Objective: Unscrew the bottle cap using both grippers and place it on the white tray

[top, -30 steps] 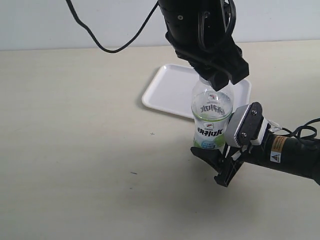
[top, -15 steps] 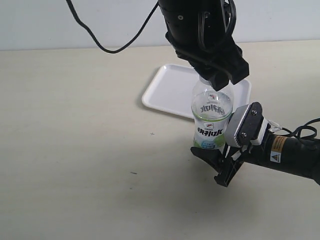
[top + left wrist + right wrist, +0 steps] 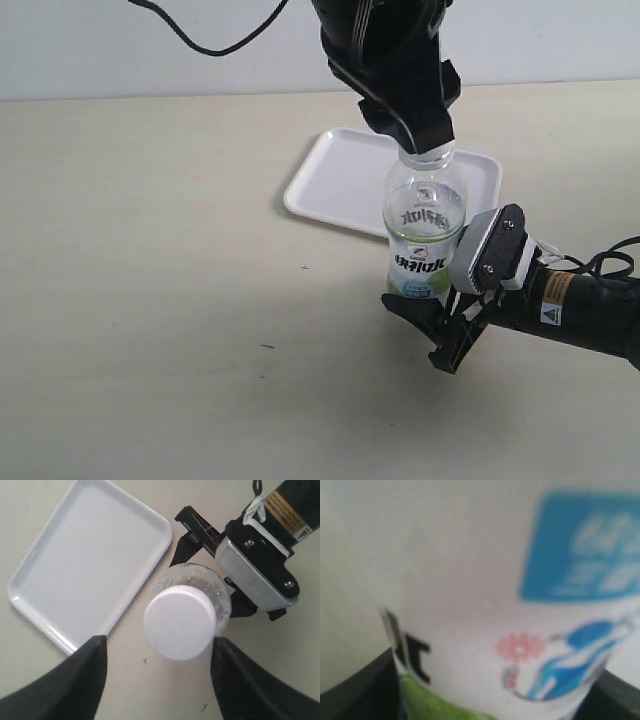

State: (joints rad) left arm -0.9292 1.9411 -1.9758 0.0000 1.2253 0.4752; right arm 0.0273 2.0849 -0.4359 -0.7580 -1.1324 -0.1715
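My right pincer (image 3: 432, 325) gripped the bottle (image 3: 425, 225); my left pincer (image 3: 157, 650) hung open around the bottle cap (image 3: 178, 623), not touching (cap apparently screwed on). Unscrewing and the white tray (image 3: 75, 565) lay ahead.

Even, diffuse room light from above; no hard glare. In the exterior view a soft, faint shadow lies on the table (image 3: 150, 300) below and in front of the bottle (image 3: 425, 230), and detail is crisp throughout. In the left wrist view the white tray (image 3: 85, 565) and bottle cap (image 3: 179, 622) are bright and sharp, while the fingers (image 3: 65, 685) of the left gripper (image 3: 159, 641) are dark, soft-edged blurs. In the right wrist view the bottle's label (image 3: 520, 580) fills the frame, wholly out of focus.
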